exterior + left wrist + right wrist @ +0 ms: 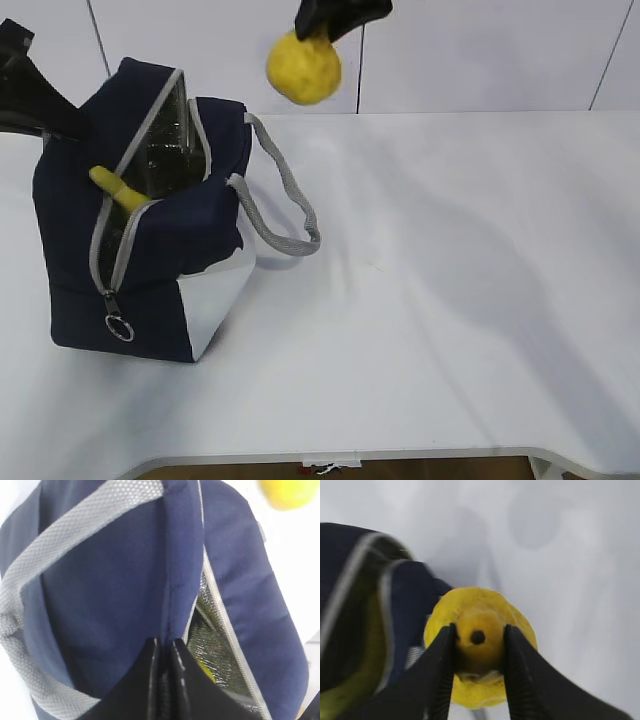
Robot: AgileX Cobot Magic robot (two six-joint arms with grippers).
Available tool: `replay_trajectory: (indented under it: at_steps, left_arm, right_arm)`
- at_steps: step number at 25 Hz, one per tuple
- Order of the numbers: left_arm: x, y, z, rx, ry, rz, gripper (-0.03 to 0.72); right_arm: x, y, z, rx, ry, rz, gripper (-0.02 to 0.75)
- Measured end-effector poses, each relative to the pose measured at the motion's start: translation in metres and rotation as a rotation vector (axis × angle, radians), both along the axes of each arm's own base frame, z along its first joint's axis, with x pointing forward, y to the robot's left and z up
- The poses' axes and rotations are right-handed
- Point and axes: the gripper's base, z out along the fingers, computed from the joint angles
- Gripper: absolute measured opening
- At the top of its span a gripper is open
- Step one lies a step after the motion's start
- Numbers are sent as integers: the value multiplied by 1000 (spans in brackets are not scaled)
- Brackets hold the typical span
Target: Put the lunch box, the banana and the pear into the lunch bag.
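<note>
No readable text, no labels, no brands, no numbers in any view

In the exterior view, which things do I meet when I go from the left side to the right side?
Left gripper pinching the bag's edge → banana sticking out of the lunch bag → grey handle → pear held up by the right gripper → bare table.

Yellow pear (304,68) aloft beside unzipped navy lunch bag (150,250) containing banana (118,187).

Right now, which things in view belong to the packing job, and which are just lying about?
Job items:
- lunch bag, unzipped
- banana, sticking out of the bag
- pear, held in the air by the right fingers
- lunch box: not visible

Lying about:
- nothing but the white table
</note>
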Motion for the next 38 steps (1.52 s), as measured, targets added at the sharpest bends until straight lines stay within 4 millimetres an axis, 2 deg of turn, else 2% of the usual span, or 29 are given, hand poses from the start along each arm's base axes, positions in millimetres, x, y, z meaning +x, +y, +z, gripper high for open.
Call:
replay_trajectory:
  at_steps: [4, 10, 18, 23, 26, 31, 34, 38]
  left_arm:
    - [0, -1, 1, -12, -1, 3, 7]
    - [1, -5, 6, -91, -5, 19, 7]
    - [0, -9, 10, -159, 12, 4, 7]
    - [-1, -10, 12, -164, 15, -9, 7]
    - [-2, -10, 12, -169, 18, -13, 7]
    - [-2, -10, 12, -172, 20, -16, 7]
    - [-2, -10, 12, -172, 20, -16, 7]
    - [-2, -9, 11, -159, 22, -17, 7]
  right_arm:
    - [-13, 8, 17, 137, 26, 64, 240]
    - [-19, 26, 17, 315, 99, 192, 239]
    - [-12, 52, -23, 318, 190, 242, 239]
    - [-3, 58, -48, 302, 237, 236, 241]
    - [0, 59, -58, 296, 254, 232, 294]
    - [0, 59, -53, 304, 237, 236, 526]
    - [0, 59, -44, 315, 205, 241, 566]
    - [0, 56, -31, 286, 137, 235, 577]
